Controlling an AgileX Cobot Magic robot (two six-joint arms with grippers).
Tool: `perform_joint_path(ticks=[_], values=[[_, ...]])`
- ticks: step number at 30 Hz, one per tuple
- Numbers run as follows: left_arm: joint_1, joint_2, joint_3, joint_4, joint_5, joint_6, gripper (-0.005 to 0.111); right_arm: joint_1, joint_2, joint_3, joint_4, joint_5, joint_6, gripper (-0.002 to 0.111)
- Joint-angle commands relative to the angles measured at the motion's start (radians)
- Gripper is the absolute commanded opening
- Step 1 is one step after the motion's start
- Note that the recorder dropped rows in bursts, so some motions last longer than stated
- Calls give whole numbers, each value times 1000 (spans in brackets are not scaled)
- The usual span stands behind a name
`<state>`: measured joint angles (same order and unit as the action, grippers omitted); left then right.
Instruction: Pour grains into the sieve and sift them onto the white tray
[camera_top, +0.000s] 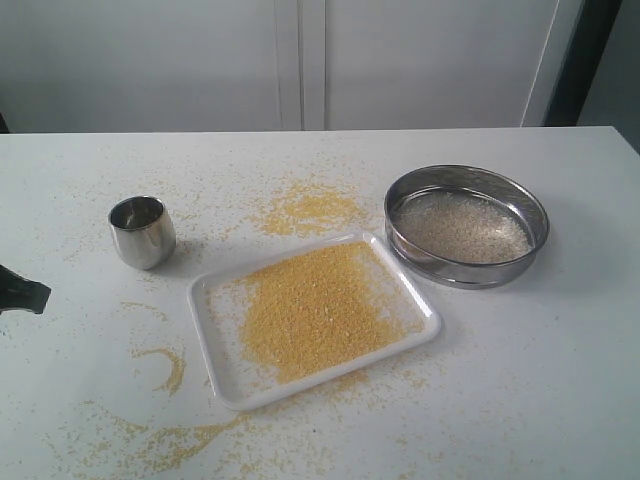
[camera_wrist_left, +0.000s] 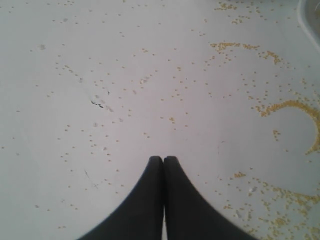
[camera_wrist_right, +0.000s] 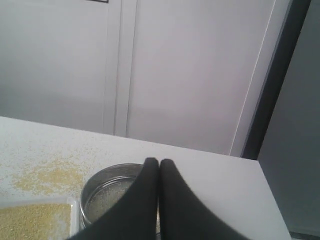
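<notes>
The sieve (camera_top: 467, 225) stands on the table at the right, with whitish kernels (camera_top: 463, 227) on its mesh. The white tray (camera_top: 220, 372) lies in the middle, beside the sieve, bearing a heap of yellow meal (camera_top: 315, 308). My left gripper (camera_top: 30, 293) shows only as a dark tip at the left edge; in the left wrist view it (camera_wrist_left: 163, 159) is shut and empty over bare table strewn with grains. My right gripper (camera_wrist_right: 159, 161) is shut and empty, with the sieve (camera_wrist_right: 107, 192) and a corner of the tray (camera_wrist_right: 75, 210) beyond it; it is outside the exterior view.
A small steel cup (camera_top: 141, 231) stands upright at the left, behind the tray. Spilled yellow meal (camera_top: 305, 210) lies behind the tray, and more meal (camera_top: 172, 368) curves near the front left. The table's right edge (camera_wrist_right: 272, 200) is well away from the sieve.
</notes>
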<state>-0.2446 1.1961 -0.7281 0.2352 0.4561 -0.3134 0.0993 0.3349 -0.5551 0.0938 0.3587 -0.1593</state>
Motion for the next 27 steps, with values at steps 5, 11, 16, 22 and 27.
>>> perform_joint_path(ticks=[5,11,16,22,27], values=[[3,-10,6,5,7,0,0,0,-99,45,10,8,34,0],[3,-10,6,5,7,0,0,0,-99,71,10,6,69,0],[3,-10,6,5,7,0,0,0,-139,115,-15,-5,106,0],[3,-10,6,5,7,0,0,0,-193,191,-24,-10,137,0],[3,-10,6,5,7,0,0,0,-231,277,-32,-38,137,0]])
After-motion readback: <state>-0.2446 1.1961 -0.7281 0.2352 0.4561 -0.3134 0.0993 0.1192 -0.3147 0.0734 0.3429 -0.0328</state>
